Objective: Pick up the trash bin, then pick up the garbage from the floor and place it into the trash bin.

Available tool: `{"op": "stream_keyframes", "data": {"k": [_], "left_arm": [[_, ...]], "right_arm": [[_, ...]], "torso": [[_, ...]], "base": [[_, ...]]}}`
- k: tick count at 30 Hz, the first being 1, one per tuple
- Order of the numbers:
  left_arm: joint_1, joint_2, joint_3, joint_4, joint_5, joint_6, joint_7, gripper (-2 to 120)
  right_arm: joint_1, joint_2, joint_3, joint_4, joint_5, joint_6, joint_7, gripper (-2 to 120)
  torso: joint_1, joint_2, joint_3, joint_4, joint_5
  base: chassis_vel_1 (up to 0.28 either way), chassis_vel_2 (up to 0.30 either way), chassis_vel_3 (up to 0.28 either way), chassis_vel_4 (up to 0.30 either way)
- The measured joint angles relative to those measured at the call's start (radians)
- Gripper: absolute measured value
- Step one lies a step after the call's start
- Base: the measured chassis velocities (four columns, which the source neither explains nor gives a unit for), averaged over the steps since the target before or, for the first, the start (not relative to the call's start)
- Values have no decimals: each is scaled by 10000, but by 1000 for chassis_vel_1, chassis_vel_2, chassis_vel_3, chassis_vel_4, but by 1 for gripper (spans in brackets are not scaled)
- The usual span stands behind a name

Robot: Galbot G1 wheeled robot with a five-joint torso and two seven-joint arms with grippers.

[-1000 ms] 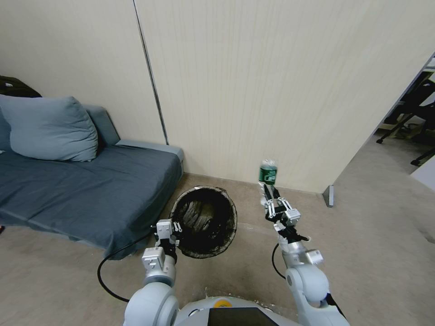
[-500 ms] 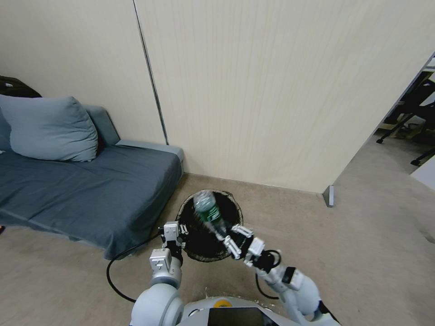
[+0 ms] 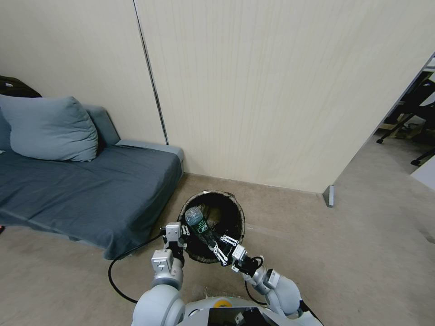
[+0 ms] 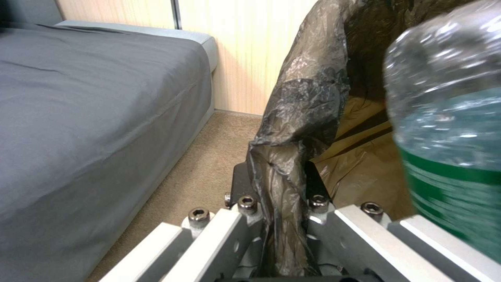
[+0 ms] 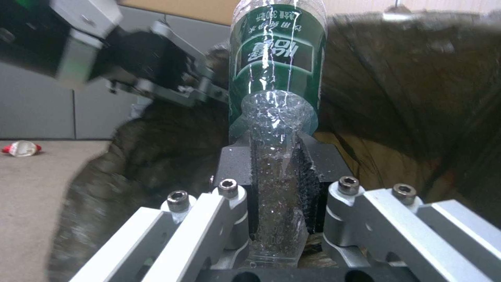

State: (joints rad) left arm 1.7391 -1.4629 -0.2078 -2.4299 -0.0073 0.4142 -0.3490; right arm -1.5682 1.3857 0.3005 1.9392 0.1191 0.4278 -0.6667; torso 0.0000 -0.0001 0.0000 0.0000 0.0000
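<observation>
Holding the trash bin (image 3: 213,224) up off the floor, left gripper (image 3: 173,232) pinching its bag-lined rim; hovering a crushed plastic bottle (image 3: 198,222) over the bin's mouth, right gripper (image 3: 221,246) clamping its neck. Still needing release; a small wrapper (image 5: 20,148) lying on the floor nearby.

Left hand (image 3: 174,234) clamped on bin (image 3: 235,212) rim, arm stretched forward, right hand (image 3: 220,248) gripping bottle (image 3: 198,222), forearm angled left over bin
</observation>
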Motion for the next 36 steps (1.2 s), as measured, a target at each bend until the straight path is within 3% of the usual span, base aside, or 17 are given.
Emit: {"op": "stream_keyframes", "data": {"k": [8,10,15,23,32,36], "left_arm": [[40,-3,0,-33,13,-23,0,0],[45,-12,0,-35,16,-26,0,0],[60,-15,-9,-35,16,-58,1,0],[209,17,-7,-41,95,-2,181,0],[363,47,4,-41,286,37,354,0],[528,103,-35,-101,337,67,420,0]], "right_arm": [[53,63,73,-27,-81,12,122,34],[54,71,101,20,-82,19,125,47],[41,69,129,83,-84,31,124,61],[-134,95,180,662,-136,226,179,95],[-461,141,162,1858,-157,386,540,100],[-727,392,362,3101,-71,185,1709,100]], "torso": [[0,0,0,0,0],[0,0,0,0,0],[0,0,0,0,0],[0,0,0,0,0],[0,0,0,0,1],[0,1,-1,0,0]], "base": [[0,0,0,0],[0,0,0,0],[0,0,0,0],[0,0,0,0],[0,0,0,0],[0,0,0,0]]}}
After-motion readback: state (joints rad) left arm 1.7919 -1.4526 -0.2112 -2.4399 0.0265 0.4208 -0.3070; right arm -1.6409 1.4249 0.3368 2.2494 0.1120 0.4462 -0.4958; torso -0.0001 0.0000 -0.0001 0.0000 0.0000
